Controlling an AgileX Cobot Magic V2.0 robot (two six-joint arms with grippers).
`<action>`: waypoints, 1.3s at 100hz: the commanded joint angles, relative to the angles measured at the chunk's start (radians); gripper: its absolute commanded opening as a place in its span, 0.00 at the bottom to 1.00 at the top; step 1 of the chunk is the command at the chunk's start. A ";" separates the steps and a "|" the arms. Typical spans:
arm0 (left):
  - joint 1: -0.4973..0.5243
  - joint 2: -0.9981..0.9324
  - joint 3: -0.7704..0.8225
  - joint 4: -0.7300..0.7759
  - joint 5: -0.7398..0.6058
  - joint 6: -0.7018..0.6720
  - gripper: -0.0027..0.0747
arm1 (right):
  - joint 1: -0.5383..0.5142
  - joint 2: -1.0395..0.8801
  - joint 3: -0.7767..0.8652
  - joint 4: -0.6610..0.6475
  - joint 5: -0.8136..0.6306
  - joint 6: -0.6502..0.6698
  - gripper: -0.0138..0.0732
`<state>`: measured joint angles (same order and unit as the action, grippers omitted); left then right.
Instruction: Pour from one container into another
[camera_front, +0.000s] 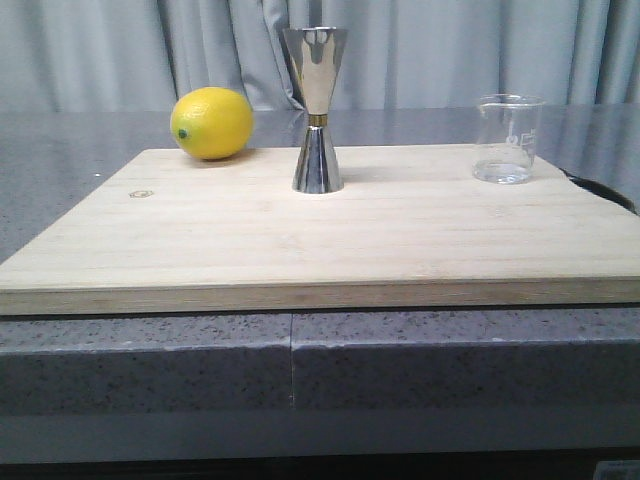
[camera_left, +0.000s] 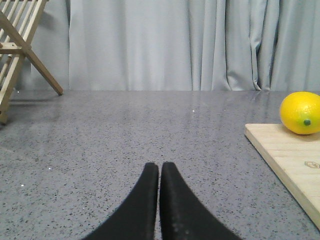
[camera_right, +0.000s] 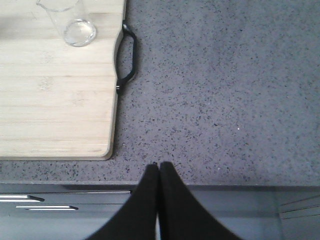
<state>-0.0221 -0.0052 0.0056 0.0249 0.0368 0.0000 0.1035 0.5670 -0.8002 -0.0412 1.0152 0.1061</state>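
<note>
A clear glass beaker (camera_front: 508, 139) stands upright at the back right of the wooden cutting board (camera_front: 320, 250); the right wrist view shows the beaker (camera_right: 70, 22) from above. The steel double jigger (camera_front: 316, 110) stands upright at the board's back middle, taller than the beaker. Neither gripper shows in the front view. My left gripper (camera_left: 159, 167) is shut and empty over the grey counter, left of the board. My right gripper (camera_right: 158, 166) is shut and empty above the counter's front edge, off the board's right front corner.
A yellow lemon (camera_front: 211, 123) lies at the board's back left, also the lemon (camera_left: 300, 113) in the left wrist view. A black handle (camera_right: 128, 55) sticks out of the board's right side. A wooden rack (camera_left: 20, 45) stands far left. Grey curtains hang behind.
</note>
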 joint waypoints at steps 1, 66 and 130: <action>0.002 -0.024 0.021 -0.010 -0.082 0.000 0.01 | -0.006 0.000 -0.034 -0.018 -0.058 -0.003 0.08; 0.002 -0.024 0.021 -0.010 -0.082 0.000 0.01 | -0.098 -0.145 0.084 -0.014 -0.233 -0.003 0.09; 0.002 -0.024 0.021 -0.010 -0.081 0.000 0.01 | -0.153 -0.598 0.841 0.079 -1.084 -0.003 0.09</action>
<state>-0.0221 -0.0052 0.0056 0.0249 0.0355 0.0000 -0.0616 -0.0058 0.0099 0.0392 0.1358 0.1061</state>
